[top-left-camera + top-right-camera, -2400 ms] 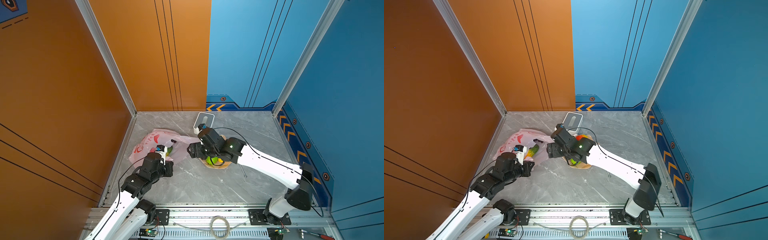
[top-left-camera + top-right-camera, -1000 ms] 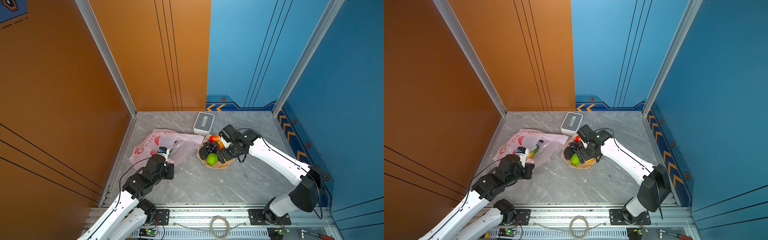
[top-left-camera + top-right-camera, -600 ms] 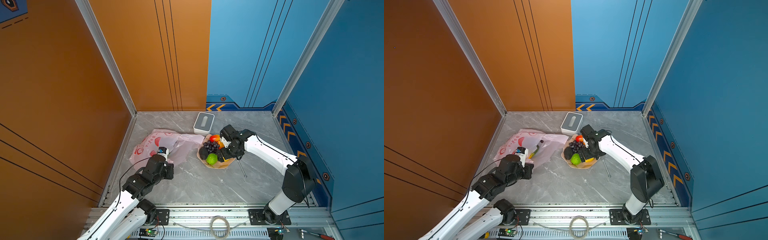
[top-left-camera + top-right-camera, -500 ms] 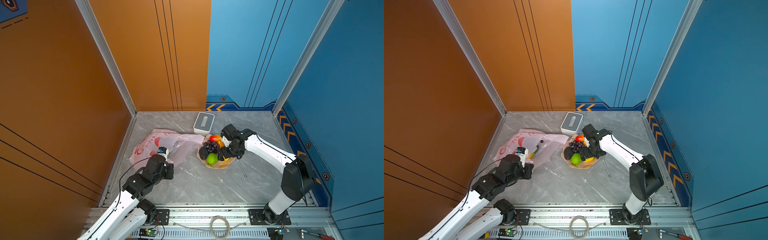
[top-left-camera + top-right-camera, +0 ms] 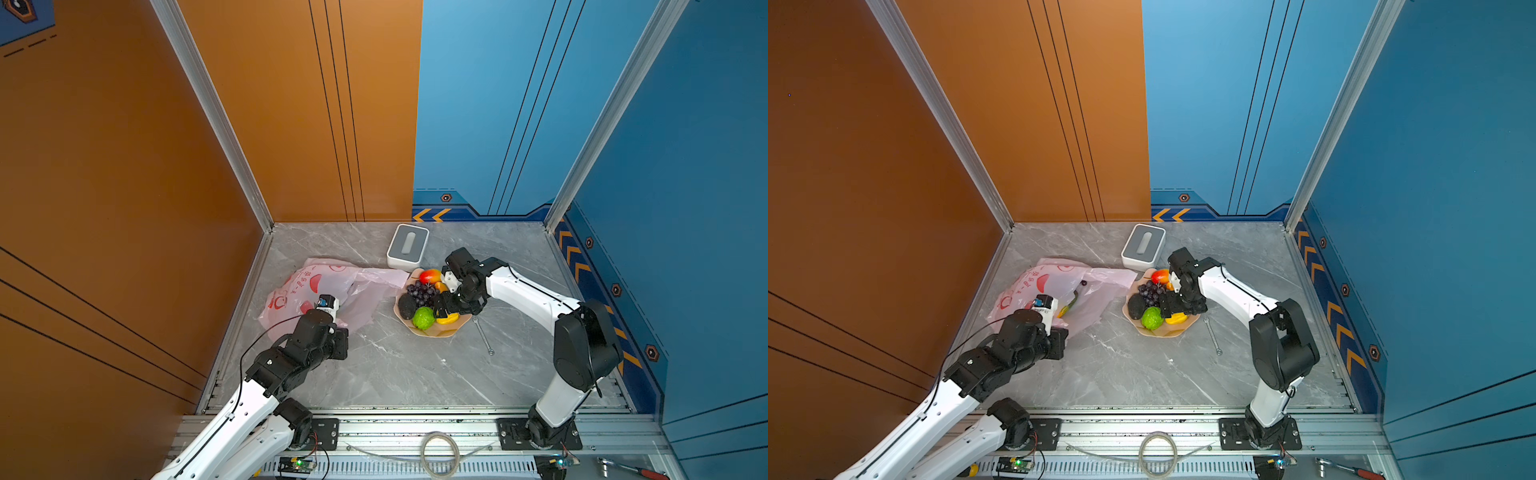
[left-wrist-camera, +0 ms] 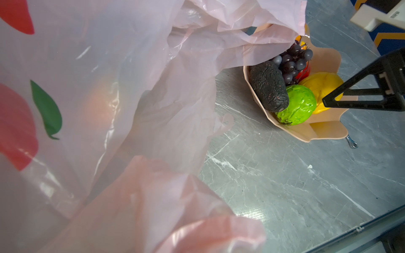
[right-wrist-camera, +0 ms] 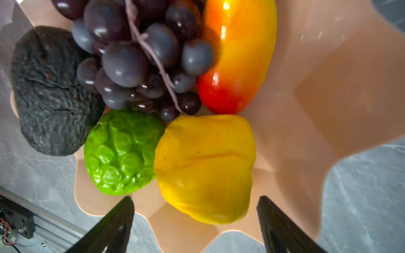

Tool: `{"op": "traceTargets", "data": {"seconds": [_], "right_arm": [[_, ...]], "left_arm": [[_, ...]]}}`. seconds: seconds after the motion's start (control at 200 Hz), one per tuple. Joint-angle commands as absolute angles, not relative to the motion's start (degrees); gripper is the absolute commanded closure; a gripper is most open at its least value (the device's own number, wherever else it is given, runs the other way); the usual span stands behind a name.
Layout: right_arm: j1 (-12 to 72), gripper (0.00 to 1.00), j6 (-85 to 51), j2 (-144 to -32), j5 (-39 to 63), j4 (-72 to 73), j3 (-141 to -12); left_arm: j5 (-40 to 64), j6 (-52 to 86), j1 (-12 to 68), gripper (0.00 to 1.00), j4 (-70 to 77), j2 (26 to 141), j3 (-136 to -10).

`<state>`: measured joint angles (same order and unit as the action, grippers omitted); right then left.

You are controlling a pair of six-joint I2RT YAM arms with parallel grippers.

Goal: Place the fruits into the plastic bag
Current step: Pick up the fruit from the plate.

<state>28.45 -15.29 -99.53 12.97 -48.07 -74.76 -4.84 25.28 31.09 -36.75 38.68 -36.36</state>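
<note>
At lower centre of both top views, the peach scalloped plate (image 5: 441,333) rested on the grey marble tabletop (image 5: 395,365) and carried 6 visible fruits: grape bunch (image 5: 422,291), red-orange fruit, mango (image 5: 430,275), blackish avocado (image 5: 406,306), lime-green fruit (image 5: 423,318) and yellow fruit (image 5: 449,319). The right gripper (image 5: 448,309) hung low over the plate's right side with its 2 fingers (image 7: 114,221) spread. The right wrist view showed the yellow fruit between them, touched by neither. Left of the plate, the pink plastic bag (image 5: 311,282) lay crumpled, 1 corner reaching the plate rim. The left gripper (image 5: 337,326) sat at the bag's lower edge, pressed together on bunched bag film. A white-and-grey box (image 5: 408,247) stood just above the plate. A small wrench (image 5: 484,336) lay right of the plate.
</note>
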Motion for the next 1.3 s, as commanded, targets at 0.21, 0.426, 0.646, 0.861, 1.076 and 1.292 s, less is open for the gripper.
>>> {"op": "traceTargets", "data": {"seconds": [0.21,0.426,0.646,0.861,1.076,1.292], "right_arm": [[27.24,0.19,-16.26,-101.56,11.51,-46.47,-73.73],[27.71,0.21,-16.08,-102.41,9.96,-46.51,-73.97],[28.07,0.2,-16.08,-103.52,8.98,-46.49,-74.28],[28.3,0.2,-16.0,-104.3,8.51,-46.47,-74.38],[28.13,0.24,-15.74,-104.26,8.47,-46.48,-74.11],[27.94,0.3,-15.56,-104.31,8.71,-46.48,-74.09]], "left_arm": [[-6.15,25.05,31.64,1.0,-37.73,38.93,-38.0],[-6.15,25.05,31.73,1.0,-37.75,38.94,-37.97],[-6.1,25.05,31.69,1.0,-37.71,39.11,-38.11],[-6.06,25.05,31.65,1.0,-37.71,39.1,-38.06],[-6.15,25.16,31.73,1.0,-37.72,39.02,-37.97],[-6.18,25.22,31.77,1.0,-37.71,39.36,-37.91]]}}
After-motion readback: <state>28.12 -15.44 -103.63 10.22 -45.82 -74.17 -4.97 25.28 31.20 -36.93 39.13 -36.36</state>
